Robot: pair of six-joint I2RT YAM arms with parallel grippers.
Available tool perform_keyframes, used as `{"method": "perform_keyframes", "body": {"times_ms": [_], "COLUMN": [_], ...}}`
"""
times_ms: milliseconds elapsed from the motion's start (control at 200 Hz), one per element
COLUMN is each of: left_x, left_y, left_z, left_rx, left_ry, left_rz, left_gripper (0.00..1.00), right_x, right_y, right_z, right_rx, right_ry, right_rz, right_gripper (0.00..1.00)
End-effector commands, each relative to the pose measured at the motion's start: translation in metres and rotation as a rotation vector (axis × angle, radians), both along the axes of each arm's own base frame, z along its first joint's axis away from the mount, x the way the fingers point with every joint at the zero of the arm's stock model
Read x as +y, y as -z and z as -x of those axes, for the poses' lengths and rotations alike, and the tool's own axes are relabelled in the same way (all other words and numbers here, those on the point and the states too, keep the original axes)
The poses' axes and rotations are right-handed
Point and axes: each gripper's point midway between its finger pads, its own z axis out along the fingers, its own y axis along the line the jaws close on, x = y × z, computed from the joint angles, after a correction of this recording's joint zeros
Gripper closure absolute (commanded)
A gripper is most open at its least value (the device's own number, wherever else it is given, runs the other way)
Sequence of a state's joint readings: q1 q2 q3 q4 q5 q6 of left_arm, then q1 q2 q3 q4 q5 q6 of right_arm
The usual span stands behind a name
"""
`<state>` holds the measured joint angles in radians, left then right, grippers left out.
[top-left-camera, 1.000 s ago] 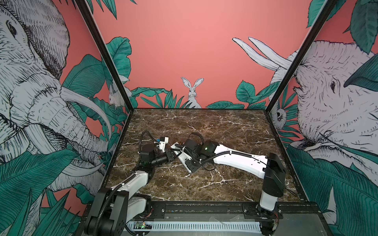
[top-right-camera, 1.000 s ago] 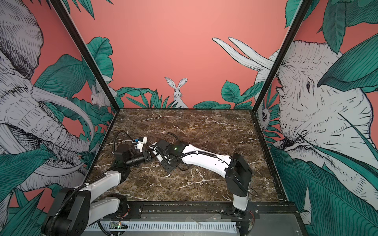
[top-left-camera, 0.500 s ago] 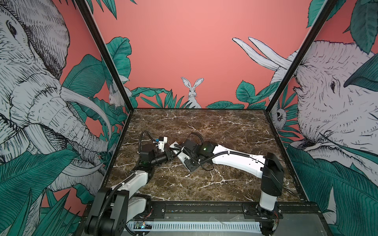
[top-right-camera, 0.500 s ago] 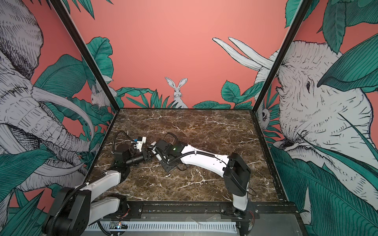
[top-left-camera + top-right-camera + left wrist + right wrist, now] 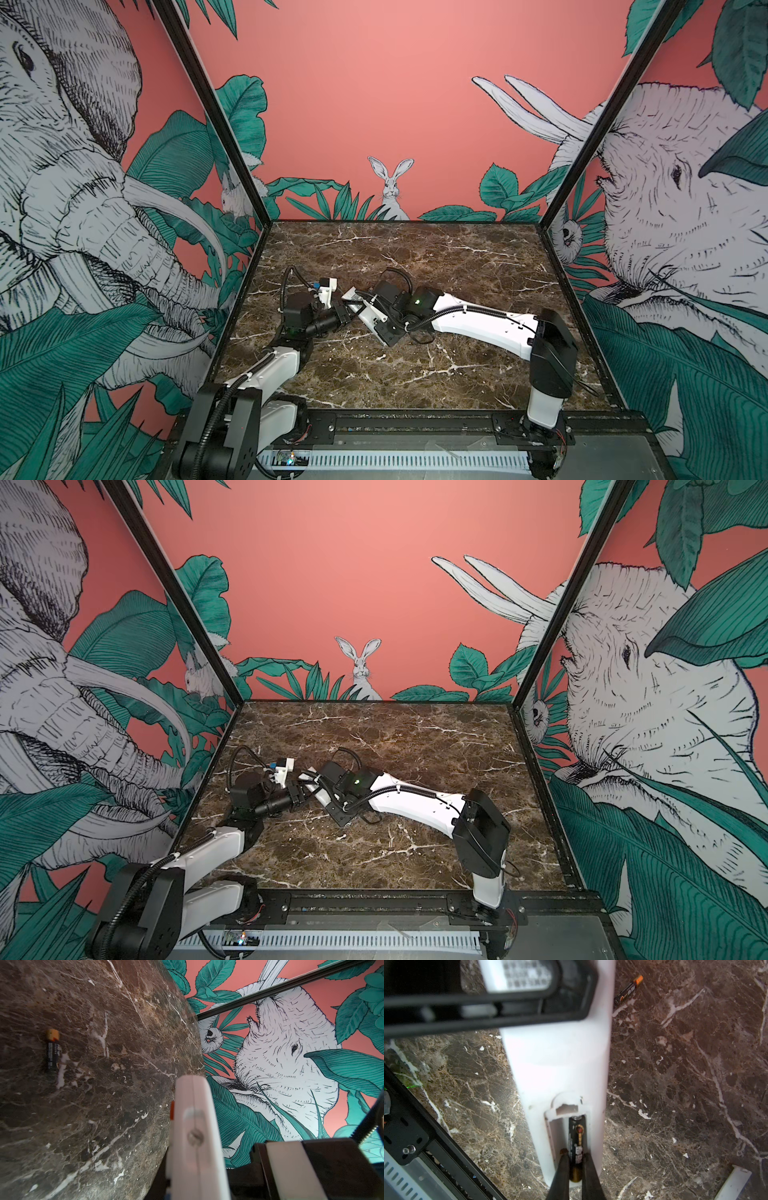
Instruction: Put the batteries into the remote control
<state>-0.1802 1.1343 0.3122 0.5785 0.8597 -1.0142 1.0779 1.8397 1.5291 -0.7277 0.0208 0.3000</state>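
In a top view, left arm (image 5: 274,365) and right arm (image 5: 478,324) meet left of centre over the marble table (image 5: 415,257). Left wrist view: the left gripper (image 5: 207,1178) clamps the one remote control (image 5: 193,1126); one loose battery (image 5: 52,1051) lies on the marble. Right wrist view: the right gripper (image 5: 575,1164) — jaws narrow — pinches the second battery (image 5: 576,1136) in the remote's open bay.

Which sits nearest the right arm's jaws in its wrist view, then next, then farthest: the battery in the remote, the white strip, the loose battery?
1. Held battery: between the jaws, inside the remote.
2. White strip: on the table, beside its near end.
3. Loose battery: farther along the remote's side.
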Motion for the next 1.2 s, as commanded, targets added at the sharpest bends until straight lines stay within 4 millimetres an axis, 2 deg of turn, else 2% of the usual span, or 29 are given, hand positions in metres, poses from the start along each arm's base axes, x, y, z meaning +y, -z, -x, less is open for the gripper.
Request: {"method": "perform_keyframes", "body": {"times_ms": [0,260,605,1195], "left_x": [-0.017,-0.018,-0.016,-0.011], "left_y": [-0.044,-0.048,-0.057,-0.039], "left_z": [0.021,0.021,0.018,0.01], "left_rx": [-0.056,-0.057,-0.065,-0.055], "left_ry": [0.164,0.171,0.169,0.118], "left_rz": [0.105,0.12,0.167,0.071], "left_gripper": [1.0,1.0,1.0,1.0], "right_x": [0.007,0.014,0.023,-0.008], "right_y": [0.012,0.01,0.023,-0.004], "right_z": [-0.028,-0.033,-0.031,-0.014], "right_rx": [-0.078,-0.093,-0.063,-0.052], "right_ry": [0.009,-0.021,-0.057,-0.06], "right_rz": [-0.021,-0.082,-0.113,-0.078], "right_gripper": [0.94,0.93,0.93,0.82]}}
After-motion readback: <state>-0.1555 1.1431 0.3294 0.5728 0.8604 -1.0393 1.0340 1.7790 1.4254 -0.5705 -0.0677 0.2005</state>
